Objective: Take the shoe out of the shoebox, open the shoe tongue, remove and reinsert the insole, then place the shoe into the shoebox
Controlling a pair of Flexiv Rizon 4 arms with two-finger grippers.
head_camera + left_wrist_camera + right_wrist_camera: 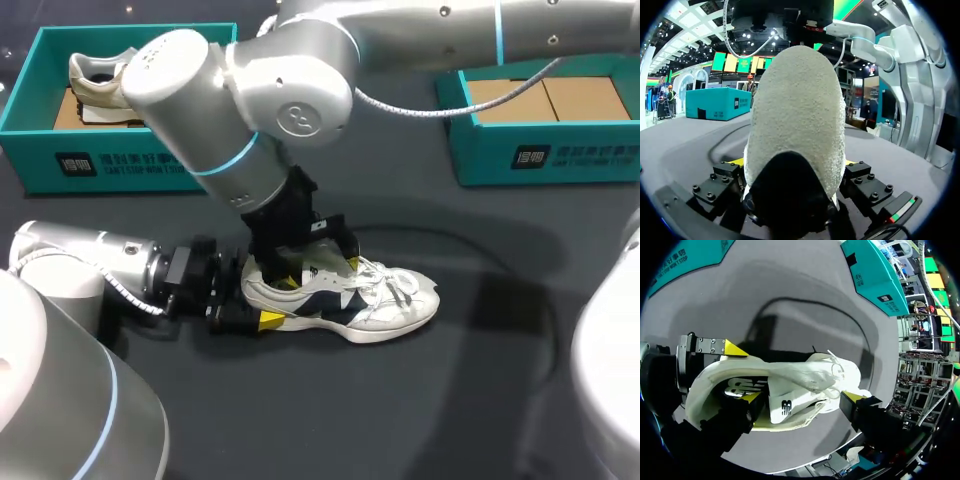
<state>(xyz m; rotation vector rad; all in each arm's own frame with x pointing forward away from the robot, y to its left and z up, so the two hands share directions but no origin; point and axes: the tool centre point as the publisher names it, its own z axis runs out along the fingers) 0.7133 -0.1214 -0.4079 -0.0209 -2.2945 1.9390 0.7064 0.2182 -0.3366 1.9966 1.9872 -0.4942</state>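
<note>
A white and navy shoe (pixel 370 300) lies on its sole on the dark table, toe to the right. My left gripper (pixel 258 296) comes in low from the left, its fingers pressed on both sides of the heel (pixel 795 115), shut on the shoe. Its far fingertip (pixel 735 347) shows against the heel in the right wrist view. My right gripper (pixel 318 272) hangs over the shoe's mouth, open wide. One of its fingers (pixel 752 399) is inside the opening beside the tongue (pixel 790 405); the other (pixel 852 397) stands outside by the laces.
A teal shoebox (pixel 40 120) at the back left holds a second shoe (pixel 100 80). Another teal shoebox (pixel 550 150) at the back right has only a cardboard floor. My right arm (pixel 300 90) crosses above the table's middle.
</note>
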